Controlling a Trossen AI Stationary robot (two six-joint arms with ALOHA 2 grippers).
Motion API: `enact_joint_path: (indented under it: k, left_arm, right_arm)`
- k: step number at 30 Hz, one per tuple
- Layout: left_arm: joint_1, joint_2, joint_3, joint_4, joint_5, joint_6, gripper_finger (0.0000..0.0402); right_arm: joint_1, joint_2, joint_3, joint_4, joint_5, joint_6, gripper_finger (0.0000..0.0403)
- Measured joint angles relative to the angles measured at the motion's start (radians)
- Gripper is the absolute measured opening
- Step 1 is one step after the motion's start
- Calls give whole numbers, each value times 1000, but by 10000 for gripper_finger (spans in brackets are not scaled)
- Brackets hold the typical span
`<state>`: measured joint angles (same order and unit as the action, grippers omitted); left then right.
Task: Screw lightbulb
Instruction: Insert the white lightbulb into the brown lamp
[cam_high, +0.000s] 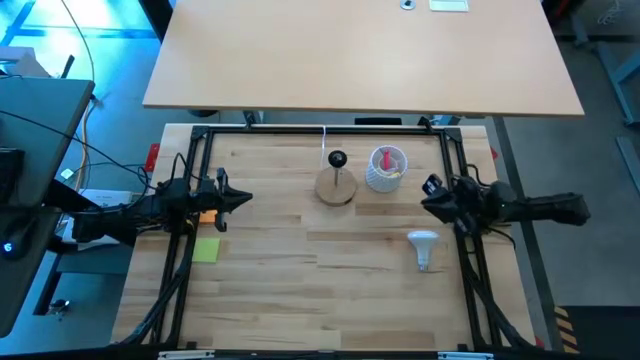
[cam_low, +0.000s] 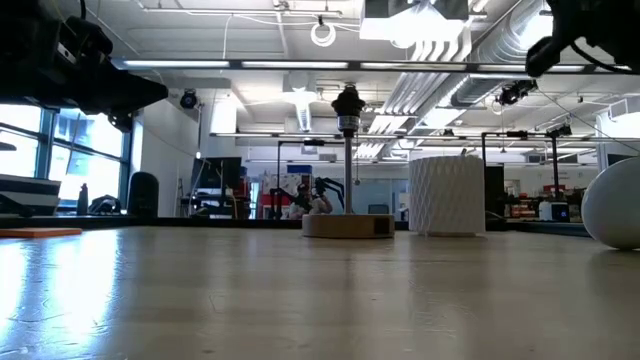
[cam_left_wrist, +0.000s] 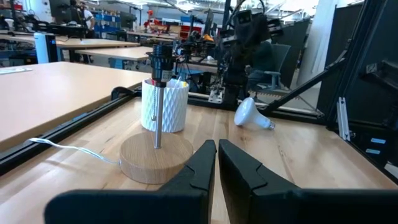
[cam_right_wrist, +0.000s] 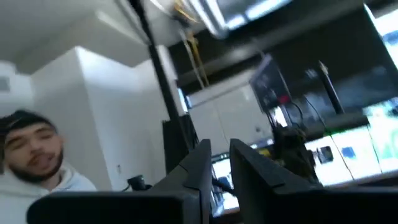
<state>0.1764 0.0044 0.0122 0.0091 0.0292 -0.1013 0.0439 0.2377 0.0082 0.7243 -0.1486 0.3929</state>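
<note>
Nothing is picked up yet: the lightbulb lies lower right on the surface. Left pincer pressed together; right pincer slightly parted, empty, must descend to it.

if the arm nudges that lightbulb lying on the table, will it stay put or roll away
It will probably roll: the lightbulb lies on its side on the smooth wooden table, and its head is round. With the narrow base it would likely curve rather than go straight. It looks light and fragile.
</note>
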Motion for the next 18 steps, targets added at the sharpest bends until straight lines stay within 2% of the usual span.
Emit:
enact_joint_path:
  k: [3,7,12,15,18]
  left_arm:
    - [0,0,0,0,0,0,17]
    - [0,0,0,0,0,0,17]
    - [0,0,0,0,0,0,17]
    - [0,0,0,0,0,0,17]
    - [0,0,0,0,0,0,17]
  right_arm:
    - [50,150,0,65,37,-45,55]
    - [117,375,31,107,74,-28,55]
    - [157,602,133,328,122,-46,55]
    - [156,677,230,342,81,-53,55]
    - [157,710,356,186,-39,-44,55]
